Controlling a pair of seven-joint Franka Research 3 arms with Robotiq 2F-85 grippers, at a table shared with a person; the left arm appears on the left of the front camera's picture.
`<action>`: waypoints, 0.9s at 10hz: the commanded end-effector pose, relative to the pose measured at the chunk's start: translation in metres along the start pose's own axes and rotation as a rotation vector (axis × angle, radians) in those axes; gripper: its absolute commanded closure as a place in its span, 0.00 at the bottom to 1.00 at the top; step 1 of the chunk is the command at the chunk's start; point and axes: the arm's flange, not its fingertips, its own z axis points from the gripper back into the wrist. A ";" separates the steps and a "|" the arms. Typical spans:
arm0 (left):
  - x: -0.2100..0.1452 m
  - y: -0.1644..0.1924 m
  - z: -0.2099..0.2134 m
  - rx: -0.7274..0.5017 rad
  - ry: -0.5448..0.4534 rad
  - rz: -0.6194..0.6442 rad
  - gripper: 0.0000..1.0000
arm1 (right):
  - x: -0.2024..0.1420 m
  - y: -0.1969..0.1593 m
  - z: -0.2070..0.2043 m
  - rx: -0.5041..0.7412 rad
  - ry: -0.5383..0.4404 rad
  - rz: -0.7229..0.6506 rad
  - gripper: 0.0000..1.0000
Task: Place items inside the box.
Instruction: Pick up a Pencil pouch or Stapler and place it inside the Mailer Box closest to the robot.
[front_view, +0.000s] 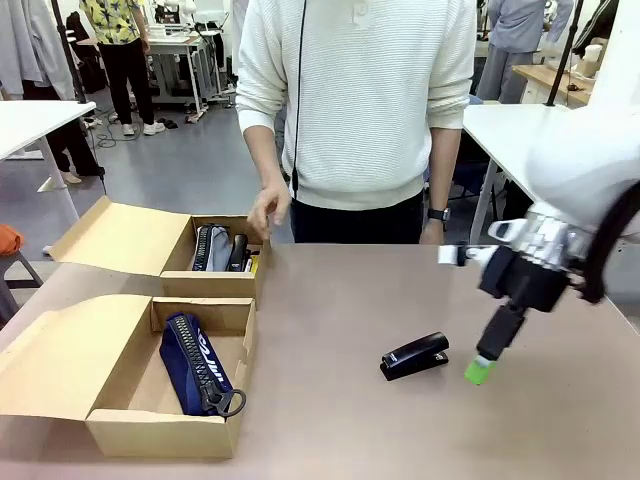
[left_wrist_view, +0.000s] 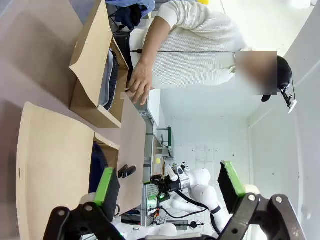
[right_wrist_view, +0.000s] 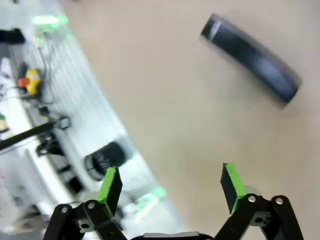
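Well to the left of the stapler (front_view: 414, 356), our left gripper (left_wrist_view: 167, 185) hangs with its jaws wide apart and nothing between them. Left of the stapler and nearer to us, the near box (front_view: 165, 435) stands open with the navy pouch (front_view: 200, 365) inside. Left of the stapler and farther off, the far box (front_view: 205, 283) holds the grey pouch (front_view: 213, 248) among other dark items, and a person's hand (front_view: 268, 210) hovers at its right corner. The stapler lies alone on the bare table (front_view: 330, 400), outside both boxes. Just right of it, our right gripper (front_view: 482, 362) points down, jaws fully spread and holding nothing, with one green pad close to the stapler's right end but apart from it.

We judge the main risk to be a shove rather than a grip. The pad sits off the stapler's end, so a descent from here could clip that end and slide or spin the stapler leftward. Closing along its length could also squeeze it out from between the pads. Later, a carry leftward to the far box would cross where the hand waits.

The stapler's long axis runs roughly left to right, its right end angled slightly away from us. Its mouth seems to face right, toward our right gripper, though we cannot be sure.
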 end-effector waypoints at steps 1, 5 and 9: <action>-0.001 0.000 0.001 -0.017 0.000 -0.017 0.00 | 0.043 -0.021 -0.001 -0.477 -0.310 0.428 0.00; -0.001 0.000 0.001 -0.017 0.000 -0.017 0.00 | 0.059 0.001 0.003 -0.284 -0.069 0.248 0.00; -0.001 0.000 0.001 -0.017 0.000 -0.017 0.00 | 0.073 -0.011 -0.027 -0.283 0.097 0.520 0.00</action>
